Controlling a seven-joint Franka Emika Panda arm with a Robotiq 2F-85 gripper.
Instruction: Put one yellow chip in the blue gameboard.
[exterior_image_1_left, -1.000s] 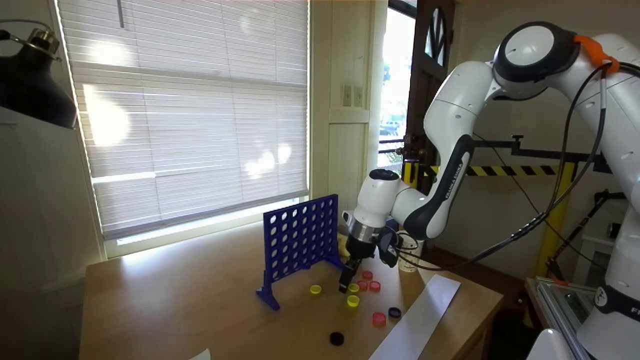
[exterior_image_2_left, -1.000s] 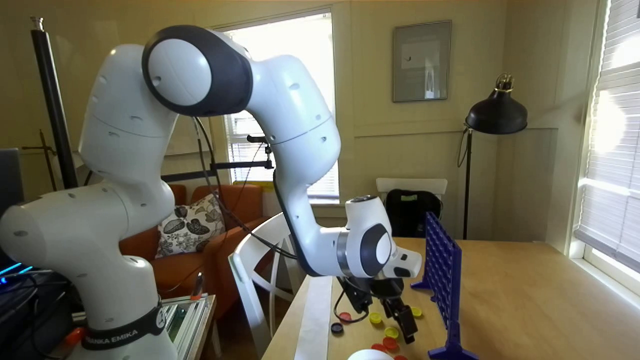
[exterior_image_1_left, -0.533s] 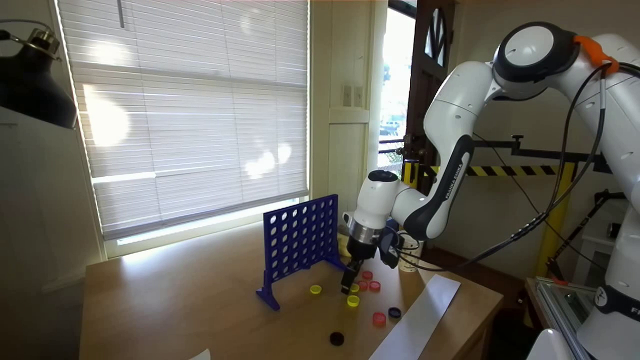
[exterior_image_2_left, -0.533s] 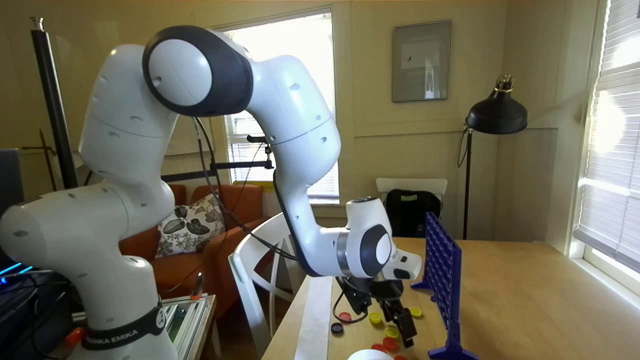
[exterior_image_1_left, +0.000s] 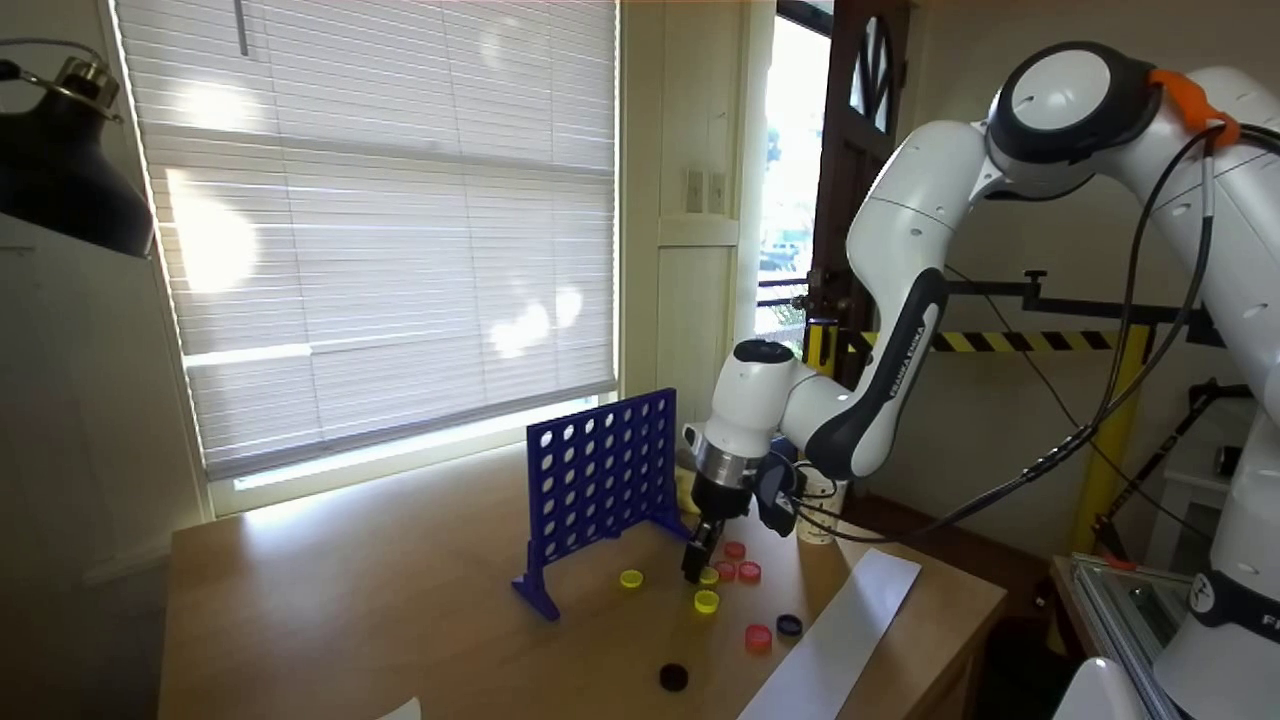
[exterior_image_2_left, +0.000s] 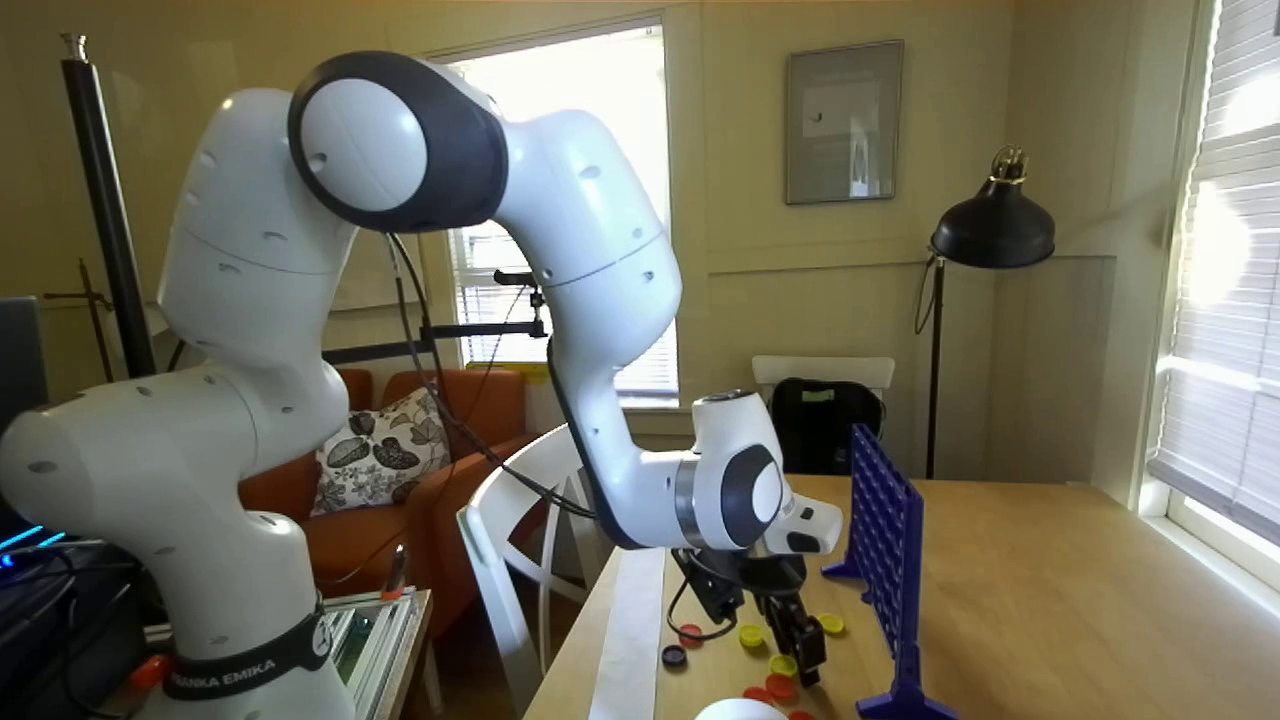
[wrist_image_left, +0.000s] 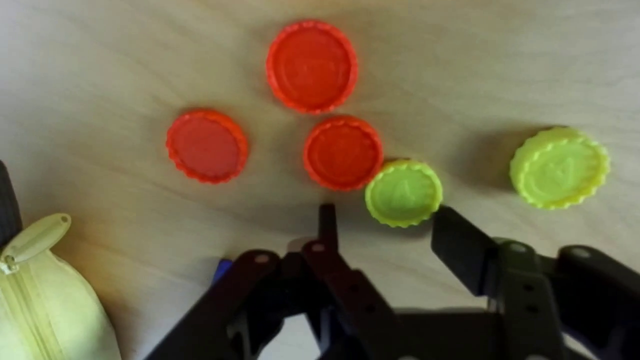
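In the wrist view a yellow chip (wrist_image_left: 404, 194) lies flat at the mouth of my gripper (wrist_image_left: 386, 217), which is open around its near edge. The right fingertip (wrist_image_left: 450, 230) meets the chip's rim in the picture; whether they touch I cannot tell. A gap separates the left fingertip (wrist_image_left: 328, 225) from it. Another yellow chip (wrist_image_left: 559, 167) is farther right, and a third yellow chip (exterior_image_1_left: 631, 579) sits nearer the gameboard in an exterior view. The blue gameboard (exterior_image_1_left: 600, 475) stands upright on the table beside my gripper (exterior_image_1_left: 692, 575), its holes showing nothing inside.
A red chip (wrist_image_left: 343, 153) touches the near yellow one; other red chips (wrist_image_left: 312, 66) lie close by. A pale yellow zip pouch (wrist_image_left: 55, 305) is at the lower left. Dark chips (exterior_image_1_left: 673, 678) and a white paper strip (exterior_image_1_left: 840, 640) lie on the table (exterior_image_1_left: 400, 600).
In both exterior views the fingers have drawn closer together over the last half second. The gripper has shifted only slightly, and the chips and gameboard have stayed in place.
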